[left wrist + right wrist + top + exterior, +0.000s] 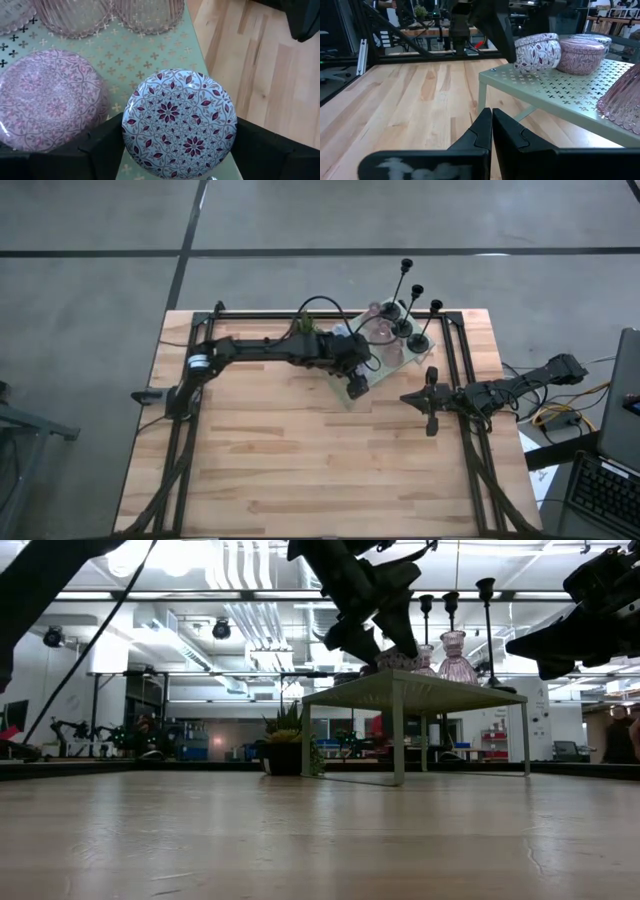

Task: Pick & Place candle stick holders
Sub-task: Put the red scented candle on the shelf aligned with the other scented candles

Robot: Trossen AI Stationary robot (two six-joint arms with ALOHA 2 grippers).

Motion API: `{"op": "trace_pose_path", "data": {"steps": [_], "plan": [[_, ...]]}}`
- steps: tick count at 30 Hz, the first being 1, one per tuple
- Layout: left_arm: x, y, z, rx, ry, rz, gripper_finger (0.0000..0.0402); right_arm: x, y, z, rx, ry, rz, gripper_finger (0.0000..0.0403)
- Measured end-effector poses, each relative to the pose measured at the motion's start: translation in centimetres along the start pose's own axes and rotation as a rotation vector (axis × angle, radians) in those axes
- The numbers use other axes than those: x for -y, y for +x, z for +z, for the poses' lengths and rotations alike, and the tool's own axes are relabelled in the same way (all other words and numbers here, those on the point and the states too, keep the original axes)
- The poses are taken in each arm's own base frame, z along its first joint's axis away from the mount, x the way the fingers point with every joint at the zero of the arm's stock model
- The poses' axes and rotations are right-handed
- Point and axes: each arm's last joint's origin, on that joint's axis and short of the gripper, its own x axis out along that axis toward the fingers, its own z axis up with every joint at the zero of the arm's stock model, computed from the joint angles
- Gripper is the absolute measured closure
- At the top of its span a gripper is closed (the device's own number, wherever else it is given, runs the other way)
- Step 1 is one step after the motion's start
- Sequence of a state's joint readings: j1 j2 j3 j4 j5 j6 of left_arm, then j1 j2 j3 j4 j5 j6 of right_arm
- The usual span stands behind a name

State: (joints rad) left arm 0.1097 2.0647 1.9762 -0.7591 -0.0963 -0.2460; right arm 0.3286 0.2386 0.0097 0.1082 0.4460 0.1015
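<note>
The candle stick holders stand together on a pale green platform (385,365) with small cross-shaped holes, which is at the far side of the wooden tabletop (300,460), a little to the right of its middle. The blue round holder (180,122), with a dark red flower pattern on its lid, sits at the corner of the platform that is nearest to the open tabletop. The pink round holder (50,100) is just beside it, and the ribbed pinkish glass cups (145,15) stand in a row behind these two. The three black holders (425,340) with thin stems and round bases are at the far right edge of the platform, and their stems reach up above everything else. The left claw (180,150) is lowered around the blue round holder with its fingers (260,150) wide apart, one on each side of the tin; I cannot tell if they already touch it. The right claw (491,131) has its fingers pressed together and holds nothing. It hangs over the tabletop to the right of the platform, near it but apart from it, pointing toward the platform's side. A small green plant in a pot (305,327) stands just beside the platform on its left.
</note>
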Motion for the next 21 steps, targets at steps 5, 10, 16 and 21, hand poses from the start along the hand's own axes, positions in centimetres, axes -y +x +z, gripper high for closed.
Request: {"op": "trace_pose_path", "data": {"steps": [5,10,16,21], "plan": [[0.0,0.7,-0.2,-0.009,-0.011,0.003,0.0077,0.0,0.0,0.0,0.0,-0.002,0.0,0.0394],[0.0,1.2,-0.3,-0.011,-0.015,0.022,0.0073,0.0,0.0,0.0,0.0,-0.004,0.0,0.0394],[0.0,1.1,0.0,0.02,-0.011,0.017,0.0072,0.0,0.0,0.0,0.0,-0.004,0.0,0.0394],[0.0,0.7,0.2,0.032,-0.005,0.014,0.0071,0.0,0.0,0.0,0.0,0.0,0.0,0.0394]]}}
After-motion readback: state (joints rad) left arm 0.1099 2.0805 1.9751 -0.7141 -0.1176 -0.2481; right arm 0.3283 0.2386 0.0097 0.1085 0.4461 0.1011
